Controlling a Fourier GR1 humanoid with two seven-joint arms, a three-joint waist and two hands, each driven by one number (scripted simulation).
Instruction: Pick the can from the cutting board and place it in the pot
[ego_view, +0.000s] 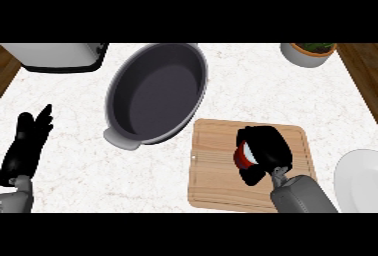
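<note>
Grasp step: right hand fingers curled round the can on the cutting board (mostly hidden). Next, likely lift toward pot, up-left of board. Left hand rests, fingers straight.

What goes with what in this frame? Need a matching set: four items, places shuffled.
Items:
1. can
2. pot
3. left hand
4. plate

Places:
A. right edge of view
B. open, resting at left edge
C. over the cutting board, inside the curled right hand
D. counter centre, left of and beyond the board

Pairs: 1-C, 2-D, 3-B, 4-A
</note>
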